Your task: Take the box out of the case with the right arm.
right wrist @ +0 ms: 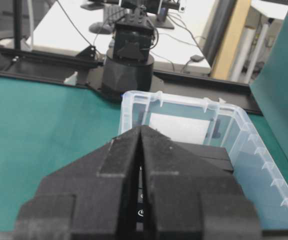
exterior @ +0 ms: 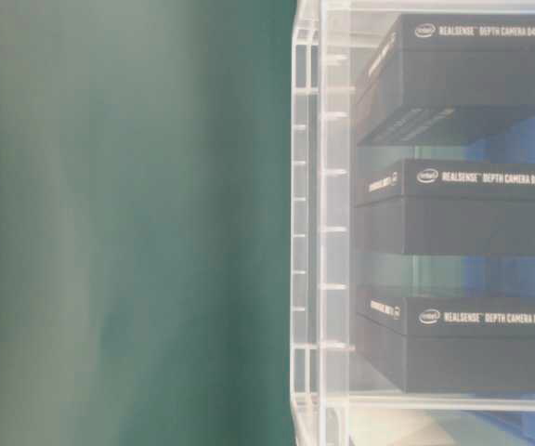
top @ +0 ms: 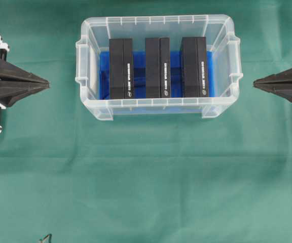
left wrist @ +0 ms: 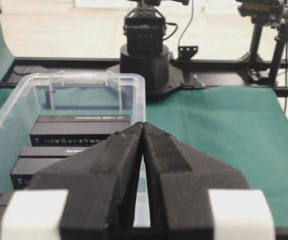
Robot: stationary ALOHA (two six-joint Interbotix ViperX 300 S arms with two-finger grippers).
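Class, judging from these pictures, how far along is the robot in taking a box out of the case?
Nothing is done: three black boxes stand inside the clear case. Nothing is in hand: the right pincer is shut and empty outside the case. Reaching, gripping and lifting out a box all remain.

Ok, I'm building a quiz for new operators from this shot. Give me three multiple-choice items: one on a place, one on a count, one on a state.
1. Where do the black boxes stand?
A. On the green cloth
B. Inside the case
C. Stacked on the case's rim

2. How many black boxes are in the case?
A. Two
B. Three
C. Five

3. How is the right claw?
A. Shut, holding nothing
B. Open wide over the case
C. Shut on a box

Key: 1 B, the boxes stand within the clear walls on the blue sheet. 2 B, the overhead view shows three side by side. 3 A, its fingers meet at a point outside the case, apart from the rim.
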